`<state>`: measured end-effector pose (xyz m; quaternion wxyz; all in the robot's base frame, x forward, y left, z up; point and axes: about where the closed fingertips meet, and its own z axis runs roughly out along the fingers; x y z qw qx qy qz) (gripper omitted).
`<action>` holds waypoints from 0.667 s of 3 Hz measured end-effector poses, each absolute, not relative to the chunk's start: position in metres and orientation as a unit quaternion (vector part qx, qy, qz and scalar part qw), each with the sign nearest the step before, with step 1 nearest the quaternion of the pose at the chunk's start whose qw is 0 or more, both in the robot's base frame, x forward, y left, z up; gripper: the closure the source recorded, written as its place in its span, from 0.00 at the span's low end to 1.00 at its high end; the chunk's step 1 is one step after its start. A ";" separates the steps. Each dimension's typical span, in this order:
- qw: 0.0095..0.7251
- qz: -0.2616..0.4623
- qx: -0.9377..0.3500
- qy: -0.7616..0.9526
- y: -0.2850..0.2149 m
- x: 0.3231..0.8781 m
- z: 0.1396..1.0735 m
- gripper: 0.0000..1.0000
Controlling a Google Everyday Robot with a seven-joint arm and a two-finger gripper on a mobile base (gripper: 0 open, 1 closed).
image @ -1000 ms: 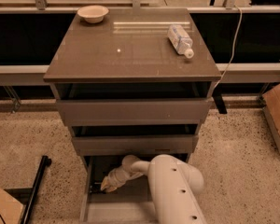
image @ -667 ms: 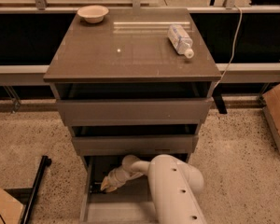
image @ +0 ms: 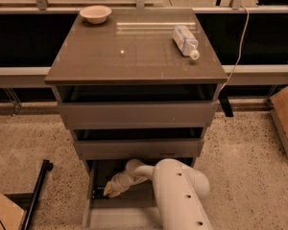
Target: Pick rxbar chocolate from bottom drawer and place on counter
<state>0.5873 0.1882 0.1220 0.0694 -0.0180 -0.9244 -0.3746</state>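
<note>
My white arm reaches from the bottom of the camera view into the bottom drawer (image: 90,202), which is pulled out below the two upper drawers. My gripper (image: 111,189) is low at the drawer's left side, over its dark floor. A small dark item (image: 107,192) lies right at the fingertips; it may be the rxbar chocolate, but I cannot tell. The counter (image: 134,51) is the glossy grey-brown top of the cabinet, well above the gripper.
On the counter stand a pale bowl (image: 95,13) at the back left and a clear plastic bottle (image: 186,40) lying at the right. A black pole (image: 37,195) lies on the speckled floor at left. Cardboard boxes sit at far right (image: 285,119) and bottom left (image: 2,212).
</note>
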 end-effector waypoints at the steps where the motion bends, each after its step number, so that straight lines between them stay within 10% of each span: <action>1: 0.069 -0.375 -0.018 -0.924 0.188 0.587 0.122 0.58; 2: 0.069 -0.375 -0.018 -0.924 0.188 0.587 0.122 0.60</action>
